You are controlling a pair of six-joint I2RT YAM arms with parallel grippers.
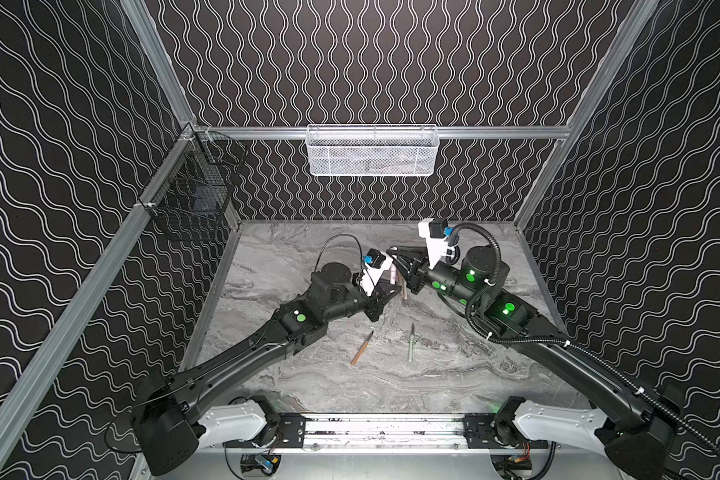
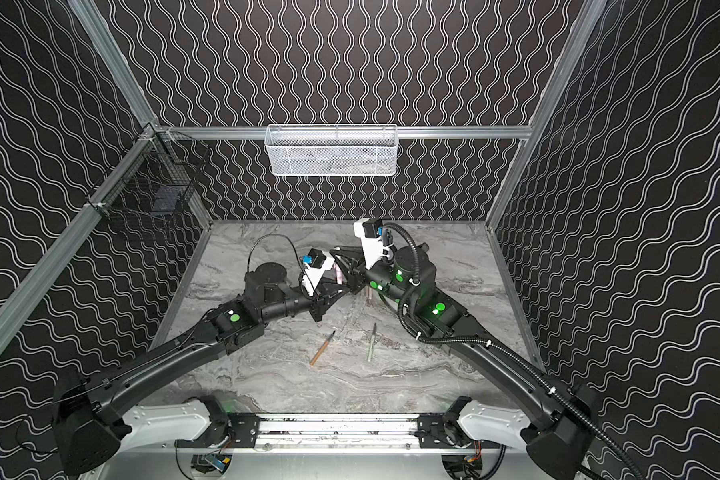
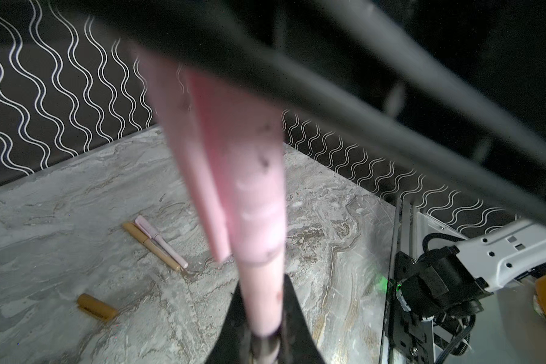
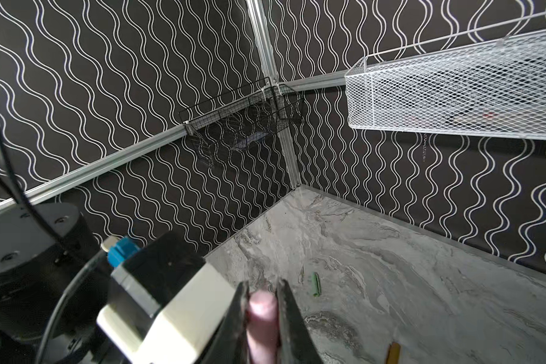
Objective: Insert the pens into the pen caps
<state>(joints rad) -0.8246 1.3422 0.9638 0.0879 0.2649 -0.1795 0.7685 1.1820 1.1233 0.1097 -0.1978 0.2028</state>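
My left gripper (image 3: 262,283): clenched on slim pink pen (image 3: 264,312), short pink cap (image 3: 252,189) over its end.
My right gripper (image 4: 262,285): flanks that cap; clamped or loose, I cannot tell.
Left wrist view only: stubby tan cap (image 3: 96,307) on grey marble surface (image 3: 44,252).
Right wrist view only: pale green cap (image 4: 315,284).

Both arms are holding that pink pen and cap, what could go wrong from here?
The short pink plastic cap may not be fully seated on the slim pink pen in the left end effector; if the right end effector lets go, it might slip off.
The left arm's white camera mount sits close beside the right end effector; pulling apart could knock them.
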